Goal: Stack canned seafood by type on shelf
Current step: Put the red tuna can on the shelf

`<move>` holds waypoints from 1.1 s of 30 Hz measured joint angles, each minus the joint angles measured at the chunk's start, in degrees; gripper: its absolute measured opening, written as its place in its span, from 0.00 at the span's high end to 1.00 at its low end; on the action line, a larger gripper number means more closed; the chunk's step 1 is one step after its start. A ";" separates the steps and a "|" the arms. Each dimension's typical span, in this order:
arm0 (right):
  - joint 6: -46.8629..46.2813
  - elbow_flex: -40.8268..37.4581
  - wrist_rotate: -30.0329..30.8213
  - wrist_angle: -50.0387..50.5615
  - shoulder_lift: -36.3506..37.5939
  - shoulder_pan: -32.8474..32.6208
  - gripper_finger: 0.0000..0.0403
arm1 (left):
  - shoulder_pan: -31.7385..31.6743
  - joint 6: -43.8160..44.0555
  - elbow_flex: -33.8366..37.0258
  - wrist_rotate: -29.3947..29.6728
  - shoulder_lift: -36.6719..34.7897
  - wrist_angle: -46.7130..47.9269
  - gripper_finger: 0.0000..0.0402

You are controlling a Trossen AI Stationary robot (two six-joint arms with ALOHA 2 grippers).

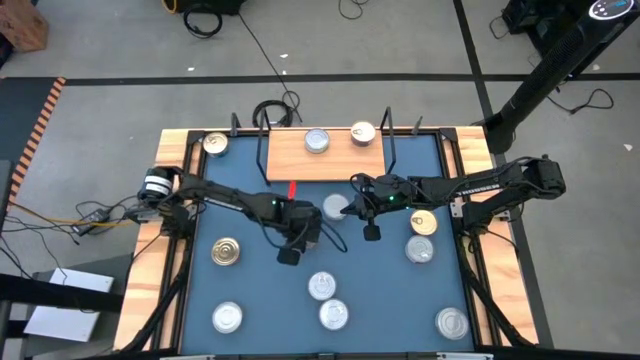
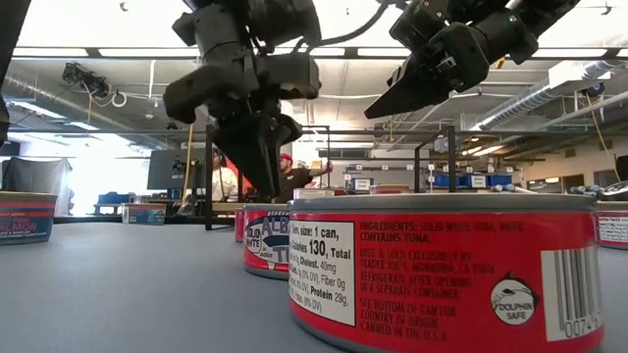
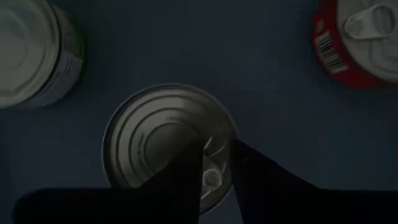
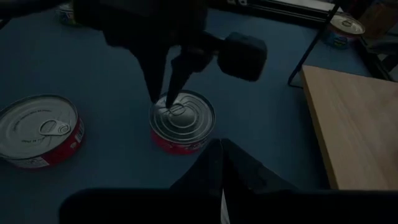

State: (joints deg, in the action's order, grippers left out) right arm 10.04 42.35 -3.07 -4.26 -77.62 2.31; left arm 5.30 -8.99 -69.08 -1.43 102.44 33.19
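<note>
Several short tins with silver or gold lids stand on the blue table. Two more tins sit on the wooden shelf at the far side. My left gripper points straight down over the lid of a red-sided can, its fingers a narrow gap apart above the pull tab. My right gripper hangs shut in the air just right of that can, touching nothing. My left gripper comes at the red-sided can's lid from above, fingertips at the pull tab. I cannot tell whether they touch the lid or hang just above it. The can stands upright on the table.
Other tins stand around: a red one nearby, a pair under the right arm, and more toward the near edge. Black wire uprights rise at the shelf's ends. A big red can fills the low view.
</note>
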 joint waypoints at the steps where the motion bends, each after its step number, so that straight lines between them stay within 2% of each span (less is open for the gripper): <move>1: -0.02 0.00 0.00 -0.04 0.00 0.01 0.97 | 0.00 -0.01 0.00 0.05 0.25 -0.35 0.79; 10: 0.06 0.04 0.01 -0.02 -0.01 0.01 0.97 | 0.37 0.67 -0.02 -1.22 1.85 -0.59 0.79; 27: 0.13 0.04 0.00 0.01 -0.01 0.02 0.97 | 1.87 7.03 -0.16 -3.77 1.86 -0.64 0.79; 33: 0.13 0.04 0.00 0.01 -0.01 0.02 0.97 | 2.87 8.17 -3.31 -5.27 1.85 -0.02 0.79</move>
State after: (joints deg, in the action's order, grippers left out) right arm 10.17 42.39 -3.07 -4.25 -77.62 2.33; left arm 8.17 -0.82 -72.39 -6.70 104.29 33.17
